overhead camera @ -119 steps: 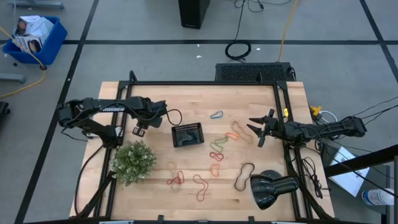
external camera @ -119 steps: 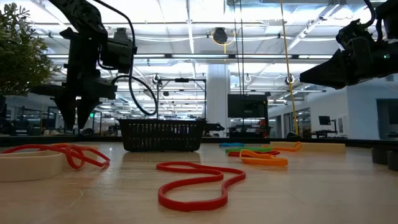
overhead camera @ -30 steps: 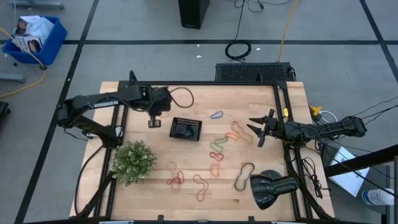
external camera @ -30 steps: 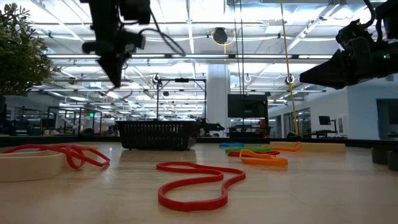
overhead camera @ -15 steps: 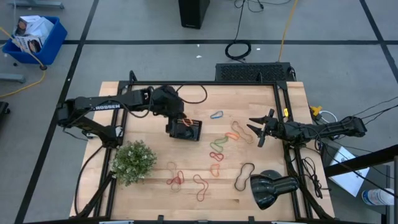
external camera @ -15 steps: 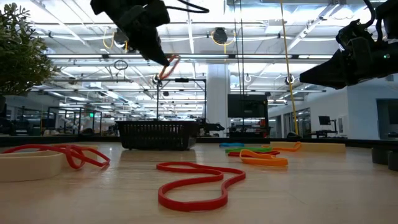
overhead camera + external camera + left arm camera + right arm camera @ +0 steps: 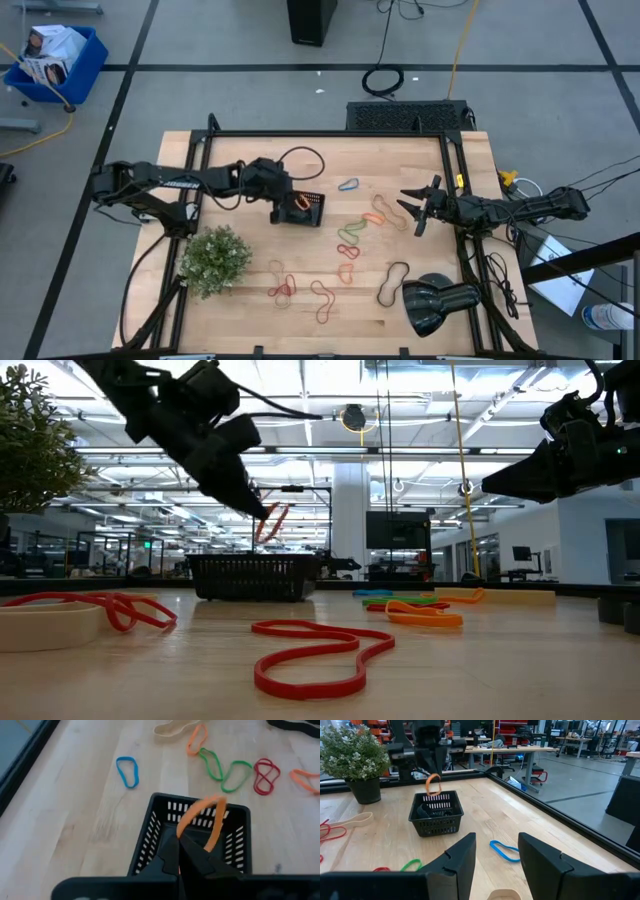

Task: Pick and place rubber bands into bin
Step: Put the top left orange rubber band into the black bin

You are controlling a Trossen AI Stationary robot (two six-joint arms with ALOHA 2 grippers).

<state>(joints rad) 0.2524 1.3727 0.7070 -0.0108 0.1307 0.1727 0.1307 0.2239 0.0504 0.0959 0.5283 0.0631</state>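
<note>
My left gripper (image 7: 192, 851) pinches an orange rubber band (image 7: 202, 819), which dangles just above the black mesh bin (image 7: 235, 840). I should lower until the loop hangs inside the walls, then release. My right gripper (image 7: 496, 854) waits open.

Two dark jointed arms, white lettering, looping black cables
</note>
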